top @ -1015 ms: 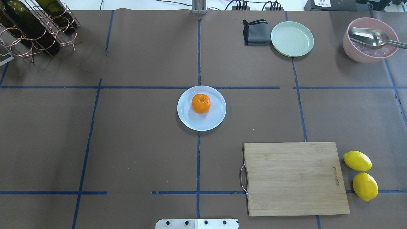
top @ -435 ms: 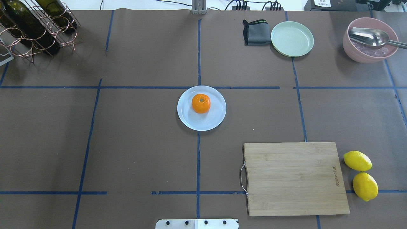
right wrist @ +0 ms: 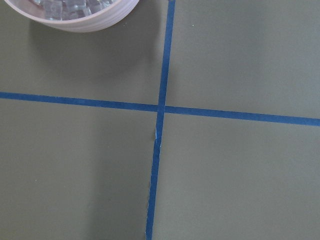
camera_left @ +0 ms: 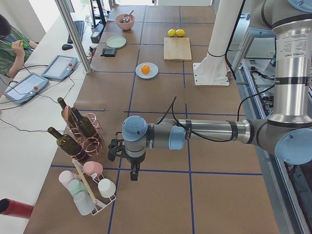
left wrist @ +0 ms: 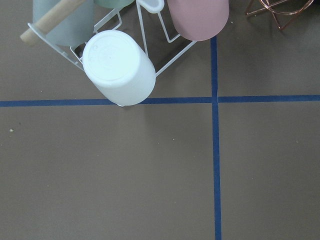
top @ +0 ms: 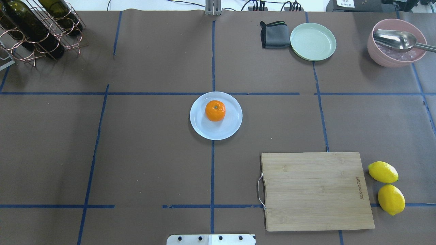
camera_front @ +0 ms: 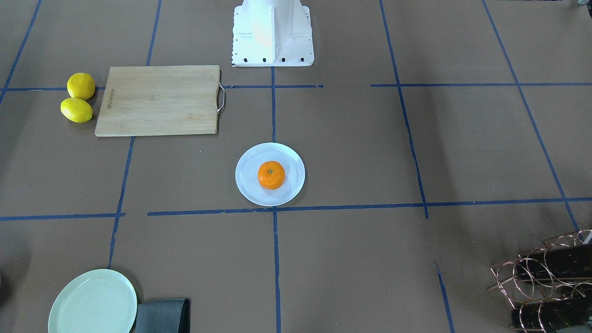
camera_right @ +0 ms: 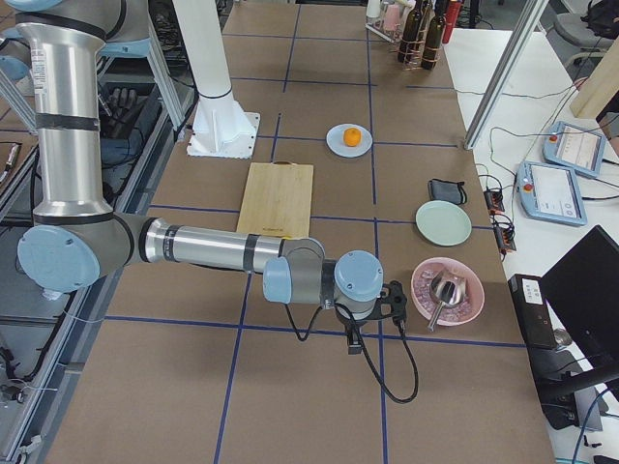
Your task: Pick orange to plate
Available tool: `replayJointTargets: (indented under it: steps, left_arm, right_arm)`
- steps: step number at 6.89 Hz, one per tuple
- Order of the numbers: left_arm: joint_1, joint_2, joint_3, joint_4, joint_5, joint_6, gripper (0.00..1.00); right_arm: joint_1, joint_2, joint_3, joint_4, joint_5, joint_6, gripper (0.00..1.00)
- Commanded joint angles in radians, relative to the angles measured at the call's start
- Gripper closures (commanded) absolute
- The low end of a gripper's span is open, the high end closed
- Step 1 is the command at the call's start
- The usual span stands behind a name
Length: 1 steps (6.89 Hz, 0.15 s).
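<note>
Orange (top: 215, 110) sits on the pale blue-white plate (top: 218, 131), stem dimple up, a touch off centre toward the rim farthest from the robot. The plate is mid-table, straddling the central blue tape line (top: 212, 177), its far rim at the cross line. No gripper is touching the fruit and neither arm shows in my overhead or front feeds. I find the left gripper (camera_left: 115, 149) only in the left side view, hanging well above the table's left end, just beside the cup rack (camera_left: 90, 192) and near the wine rack (top: 34, 34), well apart from the orange. Its wrist feed looks straight down on a white cup (left wrist: 120, 67) and tape. The right gripper (camera_right: 395, 301) shows only in the right side view, well above the right end, just beside the pink bowl (top: 378, 56) of ice with a metal spoon (top: 396, 39), also well apart from the orange. Both are empty, but I cannot tell whether either one is released or clenched. The bamboo cutting board (top: 313, 190) lies between plate and right end, with two lemons (top: 383, 172) just beside it. A mint-green plate (top: 313, 41) and grey cloth (top: 272, 35) sit touching at the far edge.
</note>
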Motion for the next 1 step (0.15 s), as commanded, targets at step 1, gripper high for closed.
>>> replayJointTargets:
  steps: [1]
  left_arm:
    - [0.000, 0.000, 0.000, 0.000, 0.000, 0.000, 0.00]
  right_arm:
    - [0.000, -0.002, -0.002, 0.000, 0.000, 0.000, 0.00]
